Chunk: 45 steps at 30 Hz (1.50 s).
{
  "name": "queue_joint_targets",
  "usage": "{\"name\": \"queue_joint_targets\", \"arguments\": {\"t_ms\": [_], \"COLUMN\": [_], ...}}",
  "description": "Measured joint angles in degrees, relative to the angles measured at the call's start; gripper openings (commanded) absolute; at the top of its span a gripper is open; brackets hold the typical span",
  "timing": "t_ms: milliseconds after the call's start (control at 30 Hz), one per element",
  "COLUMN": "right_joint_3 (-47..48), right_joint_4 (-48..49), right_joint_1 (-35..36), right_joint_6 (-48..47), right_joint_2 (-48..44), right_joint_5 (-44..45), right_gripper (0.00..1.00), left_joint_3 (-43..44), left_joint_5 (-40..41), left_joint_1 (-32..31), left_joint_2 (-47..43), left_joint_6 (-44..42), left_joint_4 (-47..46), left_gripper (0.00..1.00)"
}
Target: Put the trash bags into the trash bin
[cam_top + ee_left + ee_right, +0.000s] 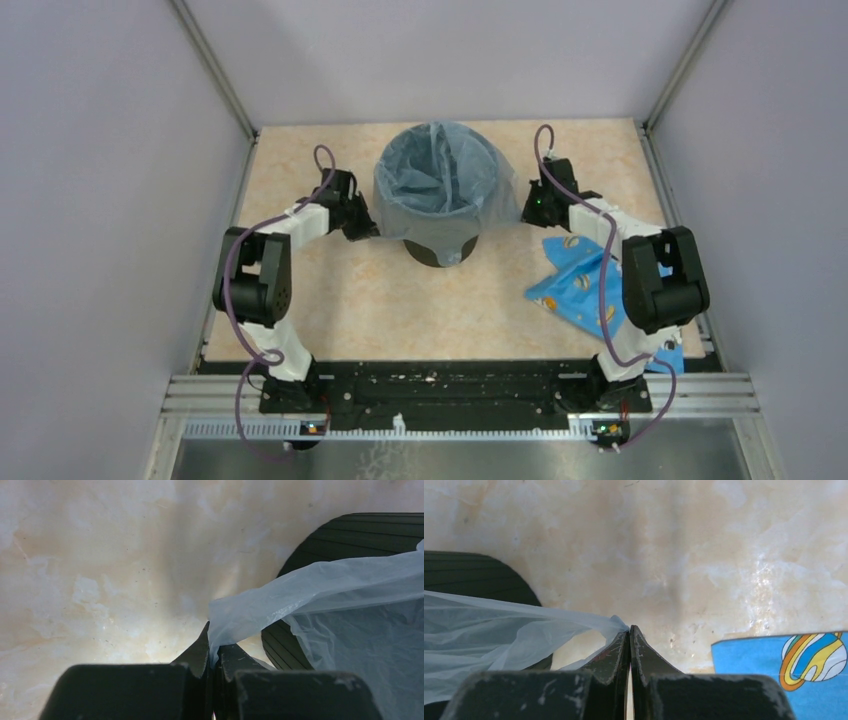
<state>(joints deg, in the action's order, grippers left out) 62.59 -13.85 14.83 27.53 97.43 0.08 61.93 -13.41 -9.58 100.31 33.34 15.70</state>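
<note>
The trash bag (pixel 437 172) is already seated in the trash bin (pixel 441 253), mid far edge of the counter (pixel 350 300). Its film is pinched tight by the left gripper (pixel 214 646) and the right gripper (pixel 629 632), evidently to stretch it over the rim.

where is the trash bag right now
In the top view the bag lines the bin at far centre, its rim draped outside and pinched on each side by the left gripper and right gripper.
</note>
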Motion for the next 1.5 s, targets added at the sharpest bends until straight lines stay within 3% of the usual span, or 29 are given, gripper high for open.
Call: {"name": "queue_joint_targets", "arguments": {"t_ms": [633,1033,1167,1500], "right_joint_3": [-2.3,-2.3,-2.3,-0.2], "right_joint_4": [1.6,1.6,1.0,-4.9], "right_joint_1": [-0.3,-0.5,-0.9,-2.4], "right_joint_6": [-0.4,-0.9,-1.1,-2.5], "right_joint_2": [2.5,2.7,3.0,-0.3], "right_joint_5": [11.6,19.5,19.2,16.9], "right_gripper": [0.0,0.0,0.16,0.57], "left_joint_3": [1.3,1.7,1.7,0.6], "left_joint_5": [9.8,11.1,11.0,10.0], "left_joint_1": [-1.8,-1.8,-1.7,-0.8], "left_joint_2": [3.5,3.5,3.5,1.4], "left_joint_6": [-0.5,-0.9,-1.0,-2.0], "left_joint_4": [1.5,2.6,2.5,2.7], "left_gripper": [0.0,0.0,0.04,0.38]}}
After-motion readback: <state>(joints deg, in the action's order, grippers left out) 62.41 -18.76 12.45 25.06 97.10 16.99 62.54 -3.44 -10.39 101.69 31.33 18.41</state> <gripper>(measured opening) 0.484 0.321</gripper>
